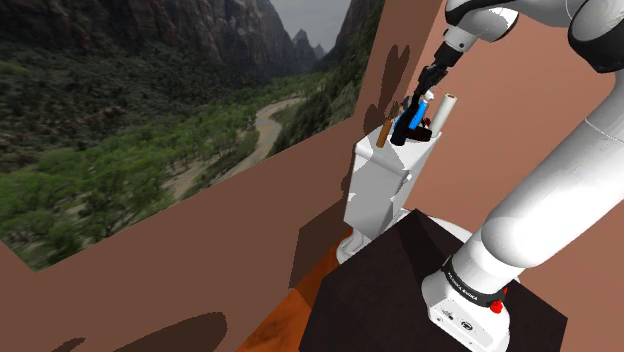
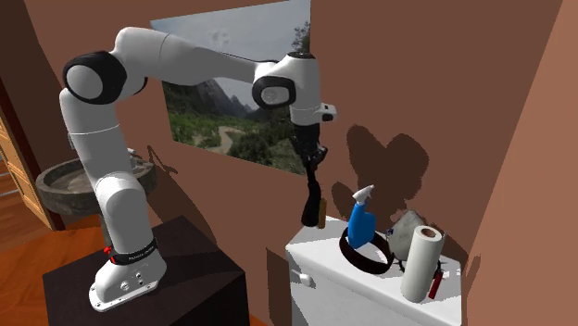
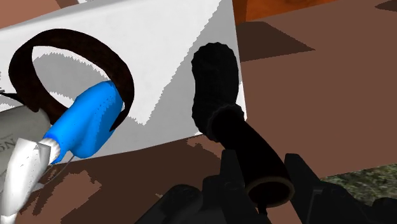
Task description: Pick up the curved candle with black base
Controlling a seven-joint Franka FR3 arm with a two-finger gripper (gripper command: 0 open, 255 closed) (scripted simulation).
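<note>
Pincer (image 3: 264, 173) clamped on the black curved candle (image 3: 219, 89). Hangs at the end of the white toilet tank (image 2: 315, 273) farthest from the paper roll (image 2: 423, 262), seemingly just clear of its top. Nearby on the tank: blue spray bottle (image 2: 359, 225) inside a dark ring (image 3: 19, 60).

Walls: plain reddish-brown walls (image 1: 200, 260) meet in a corner behind the toilet.
Wall panel: a wide mountain scene (image 1: 150, 100), a green canyon with a winding river; window or picture, unclear.
Floor: orange-brown wood floor (image 1: 285, 315) at the toilet's foot.
Furniture: white toilet cistern (image 1: 375, 195) against the wall; grey basin (image 2: 65, 181) further along.
Light: dark shadows across wall and floor.
</note>
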